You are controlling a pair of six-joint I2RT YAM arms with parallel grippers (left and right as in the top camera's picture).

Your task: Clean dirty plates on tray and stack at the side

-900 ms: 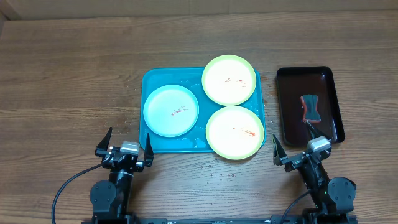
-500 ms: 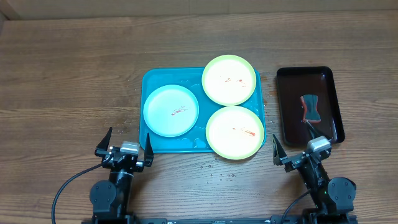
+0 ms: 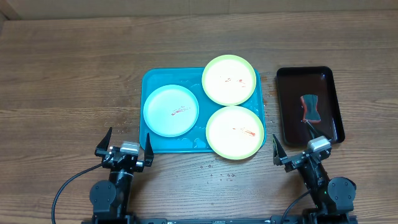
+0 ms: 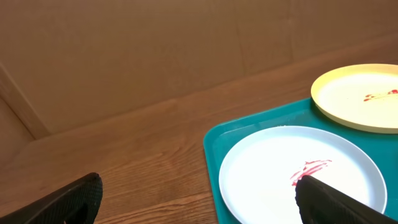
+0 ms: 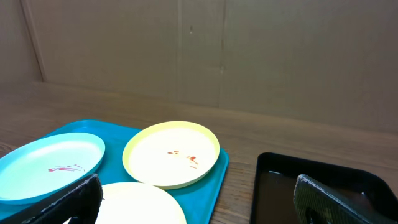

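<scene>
The teal tray [image 3: 151, 79] lies mid-table and holds three plates with red smears: a light blue plate [image 3: 170, 111] at its left, a yellow-green plate [image 3: 230, 79] at the back right, and a second yellow-green plate [image 3: 235, 132] at the front right, overhanging the tray's rim. My left gripper [image 3: 127, 145] is open and empty at the tray's near left corner; its wrist view shows the blue plate [image 4: 292, 171] and tray [image 4: 214, 140]. My right gripper [image 3: 293, 148] is open and empty, near the black tray; its view shows the plates [image 5: 171, 152].
A narrow black tray [image 3: 329, 99] with dark liquid stands right of the teal tray and holds a dark sponge with a red edge [image 3: 310, 107]. Water drops dot the wood [image 3: 217, 169] in front of the teal tray. A cardboard wall backs the table.
</scene>
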